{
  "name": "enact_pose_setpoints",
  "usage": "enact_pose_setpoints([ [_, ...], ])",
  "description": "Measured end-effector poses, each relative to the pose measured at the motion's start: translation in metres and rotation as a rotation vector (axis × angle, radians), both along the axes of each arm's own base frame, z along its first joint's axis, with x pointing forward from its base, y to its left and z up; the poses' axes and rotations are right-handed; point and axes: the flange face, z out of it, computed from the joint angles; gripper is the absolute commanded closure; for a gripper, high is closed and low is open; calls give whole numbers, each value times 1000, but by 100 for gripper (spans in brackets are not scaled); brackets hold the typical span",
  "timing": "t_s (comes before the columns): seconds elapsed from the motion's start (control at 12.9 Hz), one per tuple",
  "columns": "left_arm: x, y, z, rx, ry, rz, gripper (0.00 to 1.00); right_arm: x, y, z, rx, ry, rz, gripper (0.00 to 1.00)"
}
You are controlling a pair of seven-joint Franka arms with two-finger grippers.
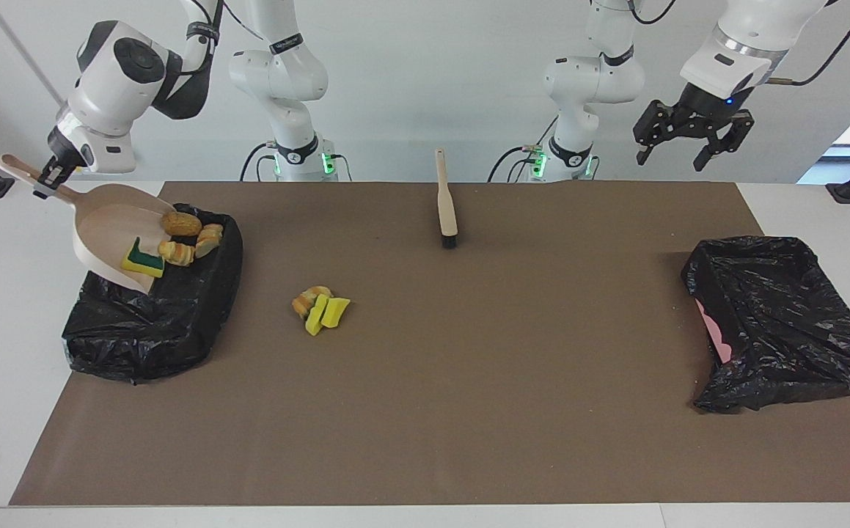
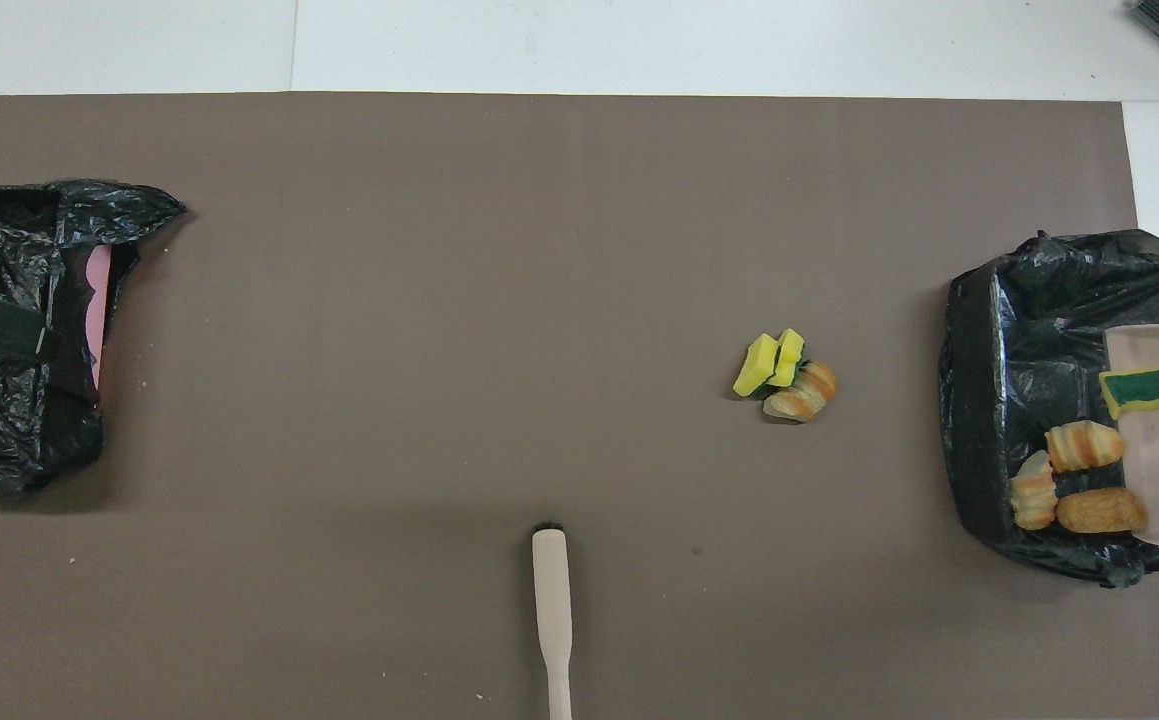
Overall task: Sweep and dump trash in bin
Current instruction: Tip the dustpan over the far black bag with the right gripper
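My right gripper (image 1: 48, 182) is shut on the handle of the beige dustpan (image 1: 105, 227), which tilts down over a black-lined bin (image 1: 153, 315) at the right arm's end of the table. At the pan's lip lie a yellow-and-green sponge piece (image 1: 142, 259) and three bread-like lumps (image 1: 181, 224), also seen in the overhead view as sponge piece (image 2: 1144, 392) and lumps (image 2: 1084, 445). More trash (image 1: 320, 306), yellow sponge wedges and a bread lump, sits on the brown mat beside that bin. My left gripper (image 1: 692, 144) hangs open and empty, high above the left arm's end.
The beige brush (image 1: 445, 204) lies on the mat near the robots, bristles pointing away from them. A second black-lined bin (image 1: 784, 323) with a pink patch showing stands at the left arm's end. White table borders the brown mat (image 1: 469, 411).
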Motion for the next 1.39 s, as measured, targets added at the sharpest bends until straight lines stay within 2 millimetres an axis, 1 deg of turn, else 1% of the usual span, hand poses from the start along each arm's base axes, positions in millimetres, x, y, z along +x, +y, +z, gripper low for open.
enact_pose_setpoints([
  [0.08, -1, 2, 2, -1, -2, -19, 0, -1, 0, 4, -7, 6, 10, 100],
  [0.23, -10, 5, 7, -1, 9, -31, 0, -3, 0, 9, -35, 16, 28, 100],
  [0.39, -20, 5, 11, -1, 14, -41, 0, -3, 0, 10, -39, 22, 33, 100],
  [0.54, -26, 5, 9, -1, 25, -44, 0, -3, 2, 5, -37, 34, 39, 100],
  [0.7, -29, 4, 6, -1, 34, -47, 0, -2, 8, -1, -37, 63, 67, 100],
  [0.85, -29, 4, 5, -1, 36, -48, 0, -3, 17, -2, -43, 73, 92, 100],
  [1.08, -30, 5, 6, 5, 34, -46, 0, -4, 36, -1, -124, 108, 132, 100],
  [1.16, -30, 5, 6, 6, 34, -47, 0, -3, 39, -4, -141, 119, 145, 100],
  [1.39, -30, 5, 5, 9, 37, -48, 0, -5, 40, -10, -174, 143, 148, 100],
])
